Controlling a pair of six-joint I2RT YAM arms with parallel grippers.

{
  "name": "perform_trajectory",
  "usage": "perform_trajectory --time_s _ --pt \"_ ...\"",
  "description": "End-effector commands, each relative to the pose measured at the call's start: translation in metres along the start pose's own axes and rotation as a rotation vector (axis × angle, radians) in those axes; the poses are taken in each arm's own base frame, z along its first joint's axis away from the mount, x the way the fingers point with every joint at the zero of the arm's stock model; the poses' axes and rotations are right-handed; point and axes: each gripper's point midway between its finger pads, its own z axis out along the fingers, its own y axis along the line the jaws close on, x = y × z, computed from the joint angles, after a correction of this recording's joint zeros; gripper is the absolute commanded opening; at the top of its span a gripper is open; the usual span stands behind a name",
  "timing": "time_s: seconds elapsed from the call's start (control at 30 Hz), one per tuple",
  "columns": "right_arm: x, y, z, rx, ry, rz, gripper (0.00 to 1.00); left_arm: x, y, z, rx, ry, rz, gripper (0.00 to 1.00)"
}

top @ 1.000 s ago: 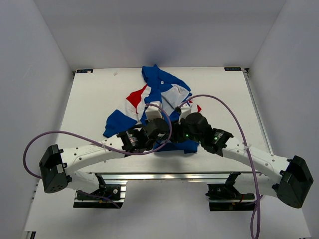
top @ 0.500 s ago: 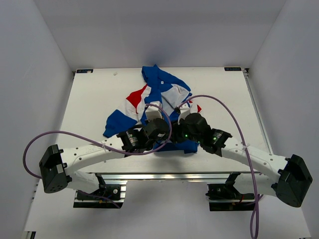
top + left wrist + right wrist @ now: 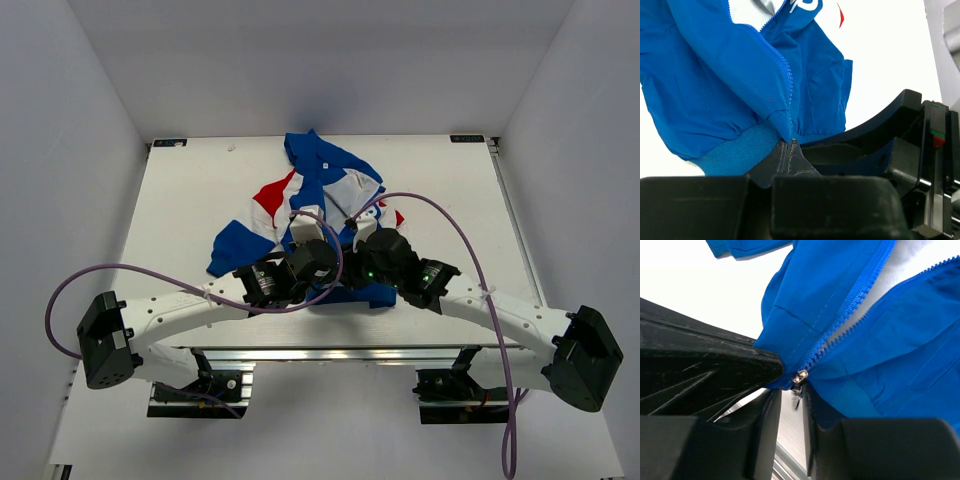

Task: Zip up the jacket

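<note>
Jacket on white table, pale walls; left pincer clamping hem; right pincer narrow round zip-pull (grip unclear)

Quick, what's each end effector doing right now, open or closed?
Left end effector: closed, pinching the jacket at its bottom hem.
Right end effector: narrow gap around the zipper pull; grip cannot be told.

I am looking down at a white table that is sitting between pale grey walls. A black bracket is sitting at its far left corner and a second bracket at its far right. A tiny dark speck is lying near the first, and an aluminium rail is running along the near edge.
</note>
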Motion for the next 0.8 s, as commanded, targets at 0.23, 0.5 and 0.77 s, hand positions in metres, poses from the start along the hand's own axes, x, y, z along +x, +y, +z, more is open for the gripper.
perform_trajectory --time_s 0.23,0.5,0.77 --pt "-0.0231 0.0034 -0.0101 -0.002 -0.063 -0.033 0.2 -0.0129 -0.0084 -0.0115 0.043 -0.029 -0.034 0.0" --pt "-0.0197 0.002 -0.0126 0.002 -0.041 -0.064 0.24 -0.0123 -0.0074 -0.0122 0.042 -0.027 -0.03 0.0" --pt "-0.0195 0.0015 -0.0123 0.002 -0.023 -0.103 0.11 -0.0104 -0.0064 -0.0112 0.038 -0.02 -0.011 0.0"
